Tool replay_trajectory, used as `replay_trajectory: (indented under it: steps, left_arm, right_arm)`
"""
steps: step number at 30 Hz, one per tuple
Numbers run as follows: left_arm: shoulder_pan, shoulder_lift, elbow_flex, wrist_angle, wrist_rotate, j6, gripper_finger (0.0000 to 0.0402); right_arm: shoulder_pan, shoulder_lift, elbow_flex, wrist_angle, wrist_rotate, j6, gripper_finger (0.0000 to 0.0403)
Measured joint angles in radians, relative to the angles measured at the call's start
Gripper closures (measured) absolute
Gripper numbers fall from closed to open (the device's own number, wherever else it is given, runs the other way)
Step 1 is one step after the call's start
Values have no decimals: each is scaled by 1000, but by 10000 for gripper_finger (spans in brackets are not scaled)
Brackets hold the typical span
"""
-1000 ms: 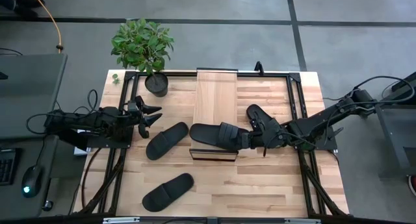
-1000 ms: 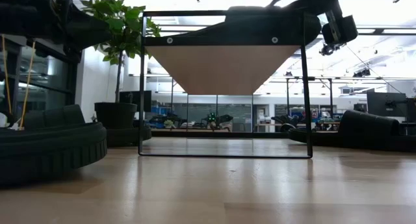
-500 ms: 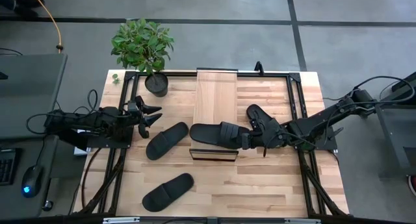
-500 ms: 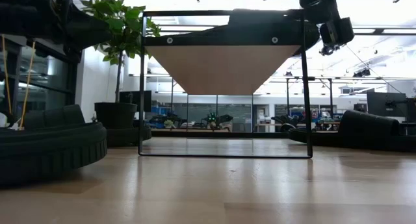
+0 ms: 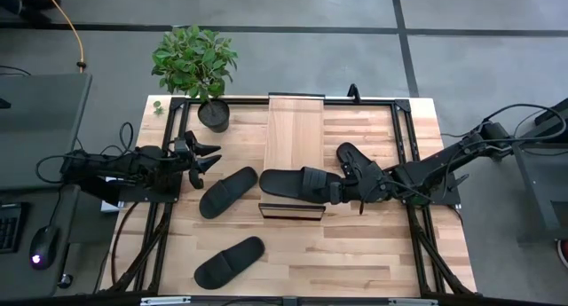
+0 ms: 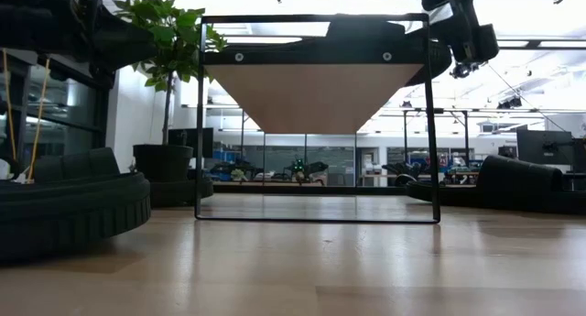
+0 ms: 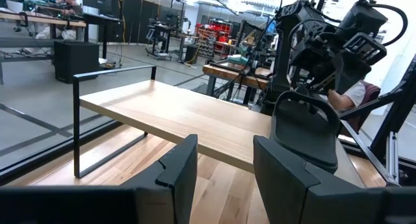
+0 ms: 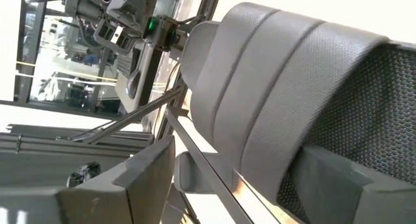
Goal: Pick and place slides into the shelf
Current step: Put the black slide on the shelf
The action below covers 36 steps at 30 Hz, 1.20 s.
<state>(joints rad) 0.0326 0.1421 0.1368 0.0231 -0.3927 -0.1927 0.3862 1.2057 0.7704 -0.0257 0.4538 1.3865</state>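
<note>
The right gripper (image 5: 335, 189) is positioned over the near end of the shelf (image 5: 295, 133), its fingers open around the strap end of 1 slide (image 5: 293, 183). This slide lies across the shelf's plank top, heel pointing toward the left arm's side. In the right wrist view the ribbed strap (image 8: 279, 100) fills most of the picture, with 1 dark finger (image 8: 140, 175) in each lower corner. A second slide (image 5: 351, 155) sits just beside the right gripper, on the worktop (image 5: 373, 244) to the right of the shelf. A third slide (image 5: 227, 192) lies on the worktop just left of the shelf, set diagonally. A fourth slide (image 5: 230, 262) lies nearer the front edge of the worktop, also diagonal, well apart from the shelf. The left gripper (image 5: 202, 155) waits at the left side of the worktop, fingers (image 7: 175, 169) spread and holding nothing. A potted plant (image 5: 197, 66) stands at the far left corner, near the shelf's far end. No readable brand, label or writing shows on the slides or the shelf in any view.
</note>
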Motion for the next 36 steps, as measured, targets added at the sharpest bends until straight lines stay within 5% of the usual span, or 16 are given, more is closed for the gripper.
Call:
replay_trajectory:
  steps: [8, 14, 20, 36]
  left_arm:
    - [0, 0, 0, 0, 0, 0, 268]
    - [0, 0, 0, -1, 0, -14, 268]
    - [0, 0, 0, -2, 0, -14, 268]
    - [0, 0, 0, -4, 0, -15, 268]
  right_arm:
    - [0, 0, 0, -4, -28, -18, 126]
    - [-2, 0, 1, -60, -211, -440, 126]
    - [-2, 0, 1, -68, -235, -643, 126]
    - [-19, -15, 1, -67, -223, -487, 126]
